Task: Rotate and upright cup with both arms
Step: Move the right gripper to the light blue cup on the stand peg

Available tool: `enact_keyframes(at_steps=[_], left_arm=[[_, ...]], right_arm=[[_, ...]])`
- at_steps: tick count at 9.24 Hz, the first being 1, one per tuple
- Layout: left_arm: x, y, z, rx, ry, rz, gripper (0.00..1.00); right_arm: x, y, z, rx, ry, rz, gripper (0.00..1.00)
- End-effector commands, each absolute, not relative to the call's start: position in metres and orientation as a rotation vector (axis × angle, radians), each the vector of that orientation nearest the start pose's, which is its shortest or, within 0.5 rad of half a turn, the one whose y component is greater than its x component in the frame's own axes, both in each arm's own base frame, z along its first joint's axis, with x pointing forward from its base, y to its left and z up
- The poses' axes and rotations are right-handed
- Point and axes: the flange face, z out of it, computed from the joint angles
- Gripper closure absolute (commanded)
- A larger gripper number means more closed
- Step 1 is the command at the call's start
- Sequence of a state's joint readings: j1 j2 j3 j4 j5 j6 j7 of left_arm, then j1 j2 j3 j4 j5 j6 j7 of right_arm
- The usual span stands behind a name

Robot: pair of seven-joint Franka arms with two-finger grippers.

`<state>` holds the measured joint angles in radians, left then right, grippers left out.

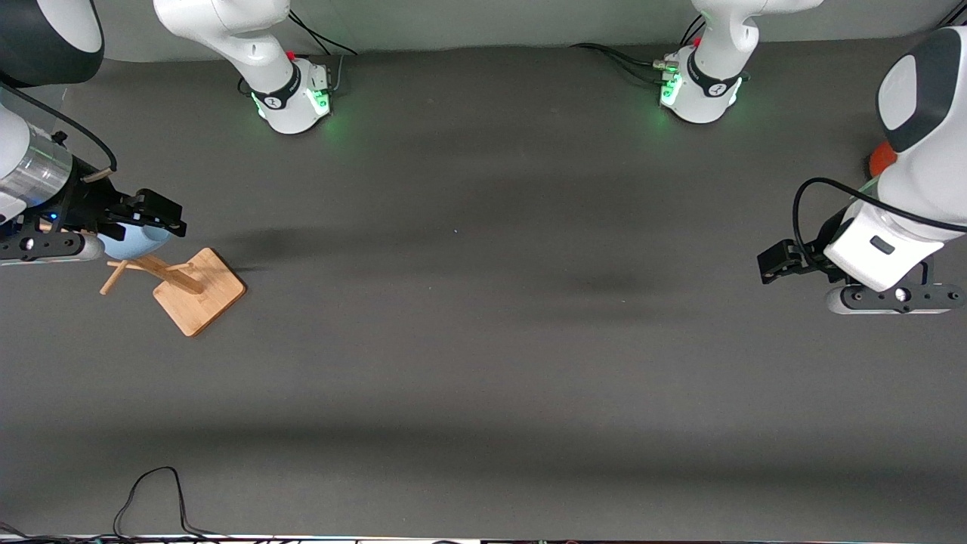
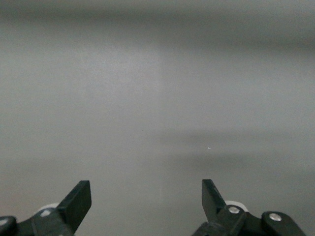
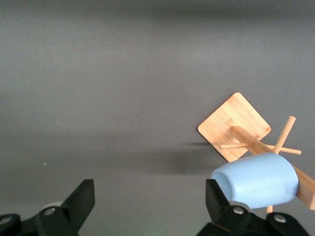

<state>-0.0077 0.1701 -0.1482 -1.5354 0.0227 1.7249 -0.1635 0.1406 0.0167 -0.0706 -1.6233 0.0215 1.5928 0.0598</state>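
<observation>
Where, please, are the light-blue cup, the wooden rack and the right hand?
light-blue cup (image 3: 261, 179): right wrist view, side wall.
wooden rack (image 1: 204, 291): front view, square base.
right hand (image 3: 147, 199): right wrist view, gap midway between open fingertips.

The light-blue cup hangs sideways on a peg of the wooden rack, at the base's five o'clock. The right gripper hangs wide open above bare grey tabletop.
</observation>
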Motion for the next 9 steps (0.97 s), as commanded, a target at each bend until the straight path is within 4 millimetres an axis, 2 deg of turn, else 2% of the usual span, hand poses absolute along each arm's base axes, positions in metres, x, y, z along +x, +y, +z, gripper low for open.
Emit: enact_keyframes(at_steps=[1,7,9], left_arm=[[0.608,-0.089,0.560,-3.146,-0.030,-0.026,0.00],[0.608,-0.090,0.560,-3.146,-0.028,-0.026,0.00],[0.608,-0.090,0.560,-3.146,-0.028,-0.023,0.00]], right_arm=[[0.562,0.047,0.596,-3.138,0.010,0.080,0.00],[0.565,0.047,0.586,-3.141,0.012,0.108,0.00],[0.567,0.035,0.589,-3.138,0.061,0.099,0.00]])
